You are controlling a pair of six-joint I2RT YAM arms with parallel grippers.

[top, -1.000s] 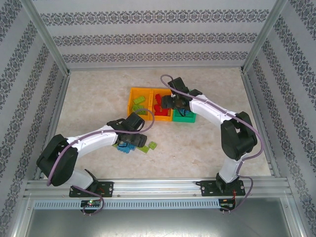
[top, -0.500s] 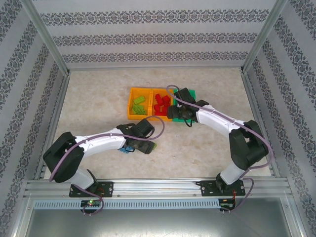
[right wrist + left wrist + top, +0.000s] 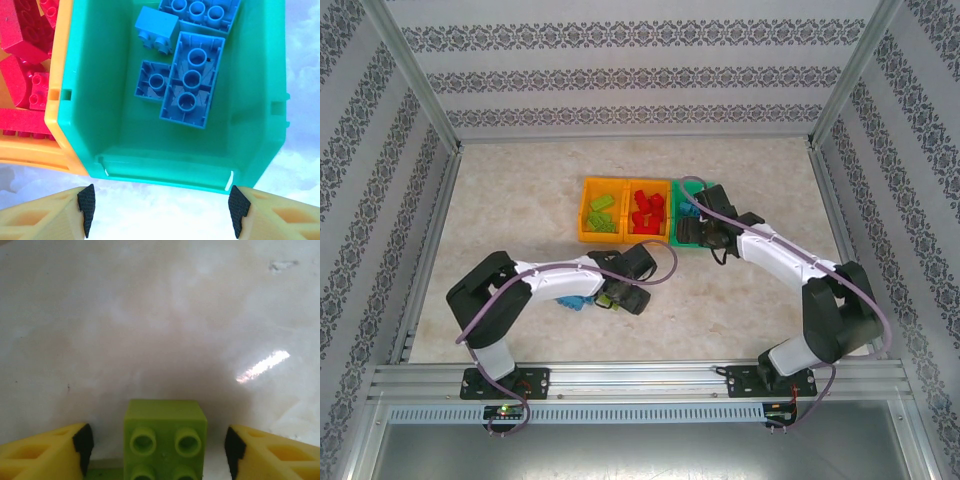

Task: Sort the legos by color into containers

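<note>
Left gripper [image 3: 157, 441] jaws stand wide astride a lime brick [image 3: 165, 432] on the table [image 3: 150, 315], clear of both its sides. Right gripper [image 3: 160, 210] jaws gape empty by the green bin [image 3: 252, 125]'s wall; blue bricks [image 3: 192, 80] lie inside, red bricks [image 3: 20, 60] in the adjoining orange bin [image 3: 55, 117].

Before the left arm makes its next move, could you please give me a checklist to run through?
1. Lime brick centred in left claw: ok.
2. Left claw open, gap on either side of the brick: ok.
3. Brick flat on table, studs up: ok.
4. Right claw open and empty, at green bin edge: ok.
5. Room in left bin for another lime brick: ok.
6. Loose blue bricks clear of left claw: cannot tell.
</note>
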